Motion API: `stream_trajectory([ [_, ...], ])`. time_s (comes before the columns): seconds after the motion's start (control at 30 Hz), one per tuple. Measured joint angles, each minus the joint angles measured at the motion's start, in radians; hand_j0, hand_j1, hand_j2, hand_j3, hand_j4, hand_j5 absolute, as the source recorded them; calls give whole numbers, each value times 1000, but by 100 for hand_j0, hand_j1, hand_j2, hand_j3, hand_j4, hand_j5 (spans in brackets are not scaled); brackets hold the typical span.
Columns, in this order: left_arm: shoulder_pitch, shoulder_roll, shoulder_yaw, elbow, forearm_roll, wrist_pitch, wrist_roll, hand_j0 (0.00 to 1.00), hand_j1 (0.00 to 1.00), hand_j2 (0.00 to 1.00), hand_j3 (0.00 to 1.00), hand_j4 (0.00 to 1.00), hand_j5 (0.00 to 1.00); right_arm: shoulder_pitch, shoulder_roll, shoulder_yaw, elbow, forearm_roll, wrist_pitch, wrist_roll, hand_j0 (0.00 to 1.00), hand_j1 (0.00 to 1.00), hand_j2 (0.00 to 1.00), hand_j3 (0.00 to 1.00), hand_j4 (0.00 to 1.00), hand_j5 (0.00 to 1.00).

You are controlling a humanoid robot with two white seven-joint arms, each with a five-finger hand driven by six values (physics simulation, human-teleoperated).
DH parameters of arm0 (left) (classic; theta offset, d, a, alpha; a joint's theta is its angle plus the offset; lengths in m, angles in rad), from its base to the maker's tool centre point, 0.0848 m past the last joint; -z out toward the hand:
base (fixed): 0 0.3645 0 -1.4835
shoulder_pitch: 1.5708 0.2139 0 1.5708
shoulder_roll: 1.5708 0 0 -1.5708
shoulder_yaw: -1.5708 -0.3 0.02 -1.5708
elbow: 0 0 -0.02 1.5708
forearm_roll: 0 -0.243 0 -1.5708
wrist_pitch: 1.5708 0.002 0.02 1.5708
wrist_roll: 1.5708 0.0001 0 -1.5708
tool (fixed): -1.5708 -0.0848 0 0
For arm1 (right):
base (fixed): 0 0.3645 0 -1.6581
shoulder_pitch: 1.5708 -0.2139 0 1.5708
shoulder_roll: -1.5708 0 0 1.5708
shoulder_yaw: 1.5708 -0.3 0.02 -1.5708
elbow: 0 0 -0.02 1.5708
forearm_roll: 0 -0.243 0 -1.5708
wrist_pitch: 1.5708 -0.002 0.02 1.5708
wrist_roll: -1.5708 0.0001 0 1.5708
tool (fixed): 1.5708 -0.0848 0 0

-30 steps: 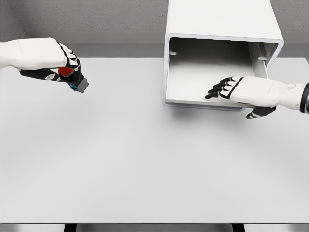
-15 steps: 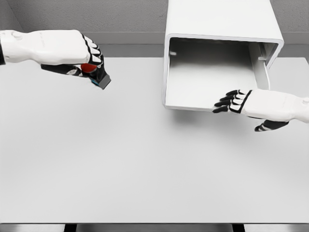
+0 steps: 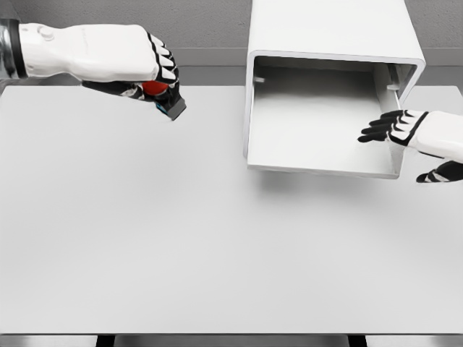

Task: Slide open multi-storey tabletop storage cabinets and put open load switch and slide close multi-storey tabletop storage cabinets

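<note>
White storage cabinet (image 3: 329,32): drawer (image 3: 318,126) pulled open. Load switch (image 3: 160,95) clenched in left hand (image 3: 148,69), carried nearer drawer. Right hand (image 3: 423,137) withdrawn rightward, fingers spread, nothing held. Placement pending.

The white storage cabinet (image 3: 329,43) is standing at the table's far edge, right of the middle, its drawer (image 3: 318,134) sitting pulled open and bare inside. The load switch (image 3: 163,97), red-knobbed with a dark grey body, is hanging tilted above the far left part.
</note>
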Motion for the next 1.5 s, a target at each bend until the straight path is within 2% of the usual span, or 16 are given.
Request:
stream_trajectory([
  [0.1, -1, -36, 0, 0, -4, 0, 0, 46, 46, 46, 46, 46, 46, 144, -3, -110, 0, -35, -2, 0, 100, 100, 100, 100, 100, 100],
  [0.17, -5, -69, 0, 0, -5, 0, -1, 46, 46, 46, 46, 46, 46, 201, -4, -200, -1, -64, -3, 0, 100, 100, 100, 100, 100, 100],
  [0.33, -61, -174, -3, 2, -11, -1, -10, 46, 46, 46, 46, 46, 46, 413, 0, -443, 1, -100, -1, 0, 100, 100, 100, 100, 100, 100],
  [0.4, -69, -231, -6, 3, -14, 0, -42, 46, 46, 46, 46, 46, 46, 463, 4, -530, 2, -116, -1, 0, 100, 100, 100, 100, 100, 100],
  [0.47, -123, -301, -38, 5, -21, 0, -68, 46, 46, 46, 46, 46, 46, 514, 10, -595, 4, -126, 0, 0, 100, 100, 100, 100, 100, 100],
  [0.53, -132, -392, -71, 7, -70, 0, -82, 49, 49, 49, 49, 49, 49, 595, 14, -630, 6, -130, -1, 0, 100, 100, 100, 100, 100, 100],
  [0.63, -141, -501, -113, 38, -146, 0, -91, 49, 49, 49, 49, 49, 49, 761, 18, -678, 6, -129, -1, 0, 70, 70, 70, 70, 70, 70],
  [0.7, -164, -543, -128, 81, -185, 0, -93, 49, 49, 49, 49, 49, 49, 815, 22, -697, 4, -128, -1, 0, 59, 59, 59, 59, 59, 59],
  [0.77, -173, -567, -136, 119, -208, -1, -95, 49, 49, 49, 49, 49, 49, 854, 24, -704, 2, -124, 0, 0, 58, 58, 58, 58, 58, 58],
  [0.93, -186, -598, -143, 199, -259, -1, -96, 49, 49, 49, 49, 49, 49, 827, 12, -658, -1, -89, 1, 0, 59, 59, 59, 59, 59, 59],
  [1.0, -187, -608, -143, 217, -281, -1, -96, 49, 49, 49, 49, 49, 49, 735, 5, -608, -1, -69, 2, 0, 60, 60, 60, 60, 60, 60],
  [1.07, -189, -613, -144, 230, -295, -1, -96, 52, 52, 52, 52, 52, 52, 700, 0, -546, -1, -46, 1, 0, 61, 61, 61, 61, 61, 61],
  [1.27, -187, -619, -144, 243, -336, 0, -96, 88, 88, 88, 88, 88, 88, 618, -17, -406, -2, -18, 1, 0, 62, 62, 62, 62, 62, 62],
  [1.3, -186, -621, -144, 243, -337, 0, -96, 92, 92, 92, 92, 92, 92, 603, -19, -392, -3, -16, 1, 0, 62, 62, 62, 62, 62, 62],
  [1.37, -186, -625, -144, 244, -339, 0, -96, 95, 95, 95, 95, 95, 95, 537, -24, -349, -3, -16, 1, 0, 62, 62, 62, 62, 62, 62],
  [1.5, -187, -635, -150, 244, -342, 0, -96, 96, 96, 96, 96, 96, 96, 497, -34, -285, -3, -14, 1, 0, 63, 63, 63, 63, 63, 63],
])
